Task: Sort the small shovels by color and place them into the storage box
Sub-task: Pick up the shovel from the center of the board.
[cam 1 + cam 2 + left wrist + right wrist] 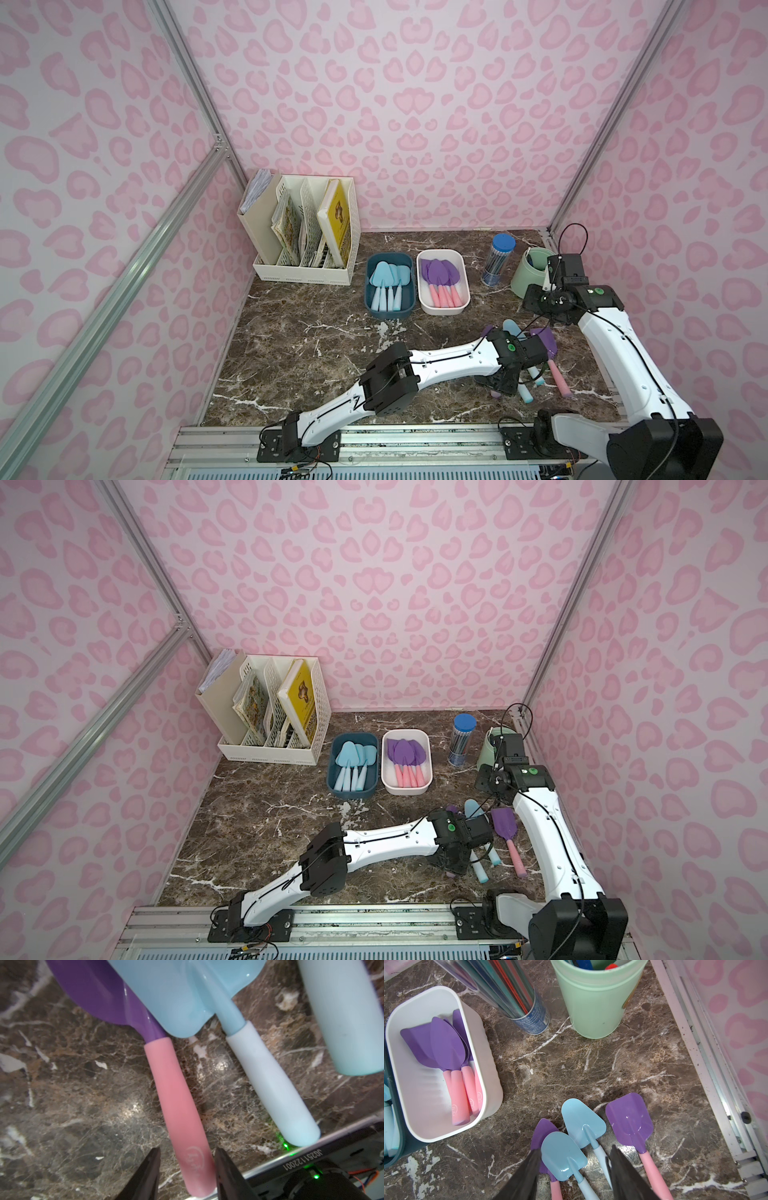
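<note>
Nearest, by the left gripper's fingers: a black plate [303, 1159] printed JG251122001, seen upside down.

Left gripper [187, 1148] is low over the marble table [72, 1105]. Its fingers are narrowly parted either side of a pink handle's end, not clamped; a gap shows on one side. The handle belongs to a purple shovel [176, 1088]. It has a round embossed logo near its end, too faint to read. Past the fingertips a light blue shovel [270, 1084] overlaps the purple blade. A second blue handle [349, 1022] lies further out on that side.

Right gripper [575, 1148] hangs higher, fingers apart, holding nothing. Below them are four loose shovels [562, 1155], two blue and two purple, blades pointing away from the fingers. The square purple one [629, 1120] lies outside one finger.

Beyond the fingertips:
- white box [488, 1076] holding purple shovels [446, 1047]; handle logos unreadable
- dark blue box [388, 316] just beside it, holding blue shovels [388, 278]
- pencil tube [533, 1016]; its blue label has print too fine to read
- green cup [596, 1005]

Farthest back is a file rack [303, 274] with a yellow book [338, 216]; the cover text is illegible.
</note>
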